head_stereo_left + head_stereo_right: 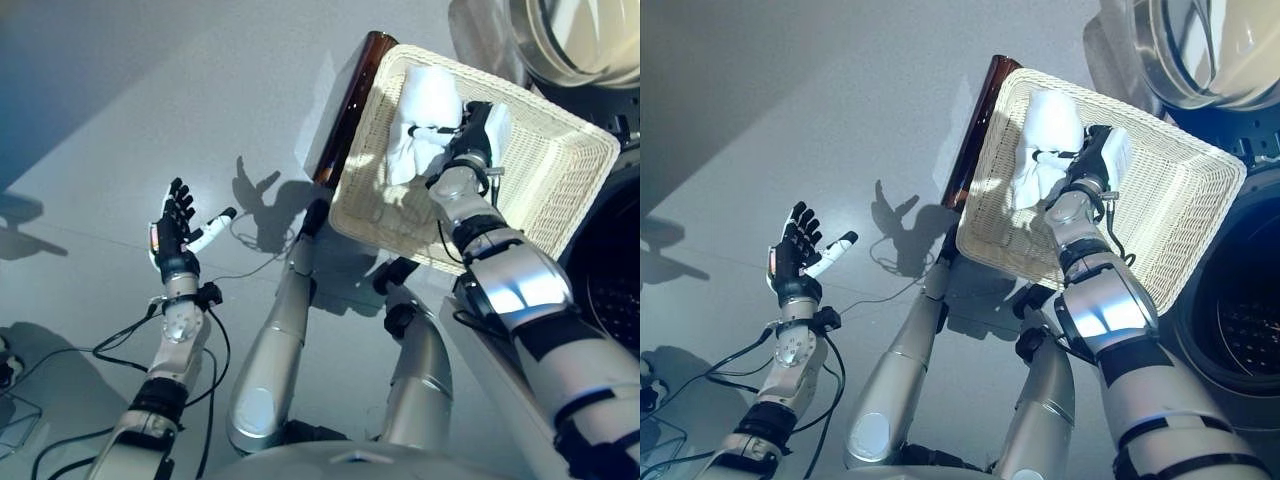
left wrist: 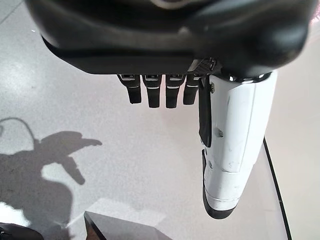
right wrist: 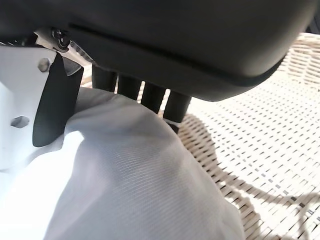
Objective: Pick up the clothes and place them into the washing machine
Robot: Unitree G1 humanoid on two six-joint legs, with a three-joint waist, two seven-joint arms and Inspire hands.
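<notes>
Nearest the camera, the right hand (image 1: 470,135) is curled into the white clothes (image 1: 425,115) by the wicker basket's (image 1: 560,190) far edge, while the left hand (image 1: 175,232) hangs open well off.

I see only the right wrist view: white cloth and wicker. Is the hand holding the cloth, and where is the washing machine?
Observer: Yes. In the eye views the right hand is inside the wicker basket, its fingers closed on the white garment.
Operator: And the machine?
Observer: The washing machine stands at the robot's right, beside the basket, and its dark drum is open to view.
Operator: What does the left hand do?
Observer: The left hand hangs open over the bare floor, away from the basket, holding nothing.
Operator: Is there other clothing in the basket?
Observer: I see none; only that one garment shows.
</notes>
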